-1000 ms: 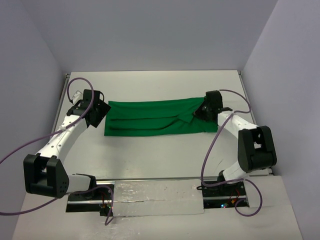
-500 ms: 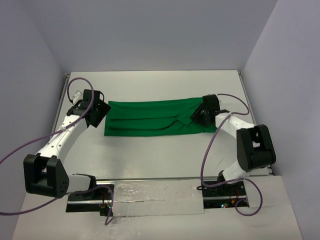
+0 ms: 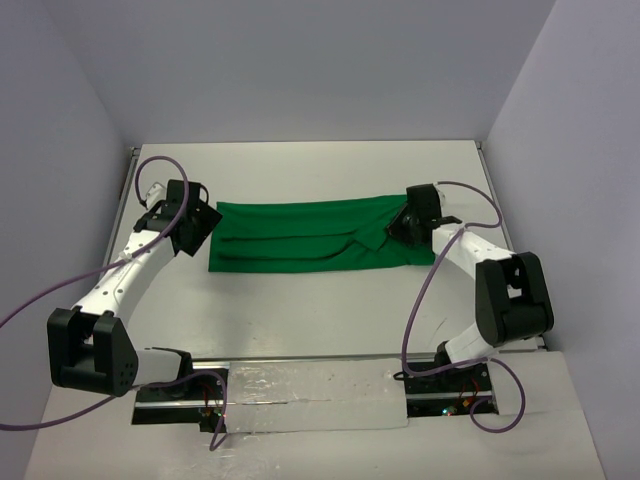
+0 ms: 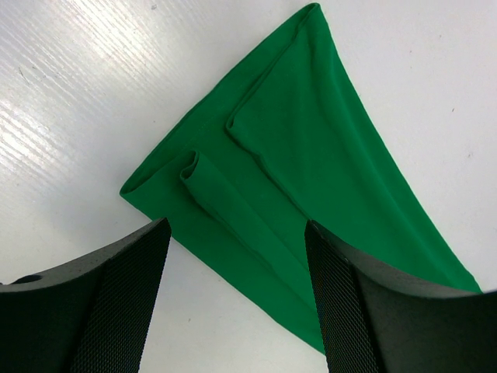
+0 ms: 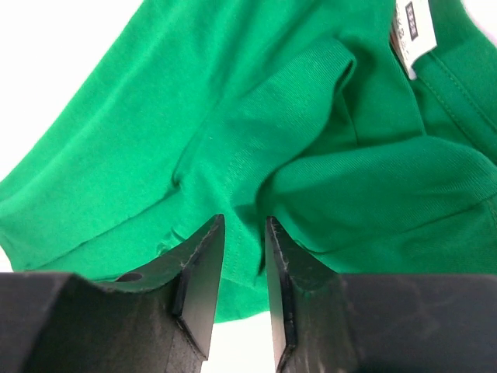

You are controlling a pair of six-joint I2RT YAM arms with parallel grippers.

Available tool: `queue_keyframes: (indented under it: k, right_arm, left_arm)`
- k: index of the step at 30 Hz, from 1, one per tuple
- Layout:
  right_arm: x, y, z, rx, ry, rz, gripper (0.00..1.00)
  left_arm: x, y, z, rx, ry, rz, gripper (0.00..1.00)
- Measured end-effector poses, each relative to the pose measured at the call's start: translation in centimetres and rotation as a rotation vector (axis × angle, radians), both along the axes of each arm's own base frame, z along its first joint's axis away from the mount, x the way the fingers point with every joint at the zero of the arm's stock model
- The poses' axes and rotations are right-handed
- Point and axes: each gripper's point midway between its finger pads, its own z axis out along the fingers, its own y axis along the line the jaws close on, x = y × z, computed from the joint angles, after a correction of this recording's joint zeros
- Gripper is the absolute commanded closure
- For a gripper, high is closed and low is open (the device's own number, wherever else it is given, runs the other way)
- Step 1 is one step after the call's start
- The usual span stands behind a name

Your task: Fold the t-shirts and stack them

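T-shirt (image 3: 300,238): bright green and plain, folded into a long flat band. It lies across the middle of the white tabletop (image 3: 300,310), running left to right between the two arms.
Left end of band: lies flat; the left wrist view shows layered folds and one rolled edge.
Left fingers (image 4: 116,295): spread wide and released, holding nothing. They sit over the band's left corner, with green cloth and bare tabletop showing between them.
Right fingers (image 5: 194,280): drawn nearly together, holding nothing, above a raised fold at the band's right end. Creases in the cloth show through the narrow slit between them.
Right end of band: bunched and rumpled, with one flap turned up just beside the right fingers.
Neck label (image 5: 410,31): white, on the cloth beyond the right fingers.
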Motion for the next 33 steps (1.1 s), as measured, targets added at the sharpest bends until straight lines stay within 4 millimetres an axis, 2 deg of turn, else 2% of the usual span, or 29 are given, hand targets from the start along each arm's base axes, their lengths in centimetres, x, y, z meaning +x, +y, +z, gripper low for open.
queue_keyframes:
  k: [6, 15, 18, 19, 20, 29, 33]
  right_arm:
    - [0.5, 0.1, 0.3, 0.003, -0.006, 0.002, 0.68]
    - [0.9, 0.4, -0.9, 0.002, 0.026, 0.007, 0.68]
    - [0.9, 0.4, -0.9, 0.002, 0.028, 0.009, 0.79]
    - [0.9, 0.4, -0.9, 0.001, 0.027, 0.011, 0.88]
    - [0.9, 0.4, -0.9, 0.002, 0.026, 0.012, 0.91]
    - [1.8, 0.8, -0.4, 0.008, 0.010, 0.021, 0.91]
    - [3.3, 1.9, 0.6, 0.028, -0.010, 0.036, 0.91]
  left_arm:
    - [0.0, -0.1, 0.0, 0.000, 0.000, -0.004, 0.22]
    - [0.0, -0.1, 0.0, 0.000, 0.000, -0.004, 0.22]
    - [0.0, -0.1, 0.0, 0.000, 0.000, -0.004, 0.22]
    - [0.0, -0.1, 0.0, 0.000, 0.000, -0.004, 0.22]
    - [0.0, -0.1, 0.0, 0.000, 0.000, -0.004, 0.22]
    - [0.0, -0.1, 0.0, 0.000, 0.001, -0.004, 0.22]
    - [0.0, -0.1, 0.0, -0.001, 0.001, -0.004, 0.22]
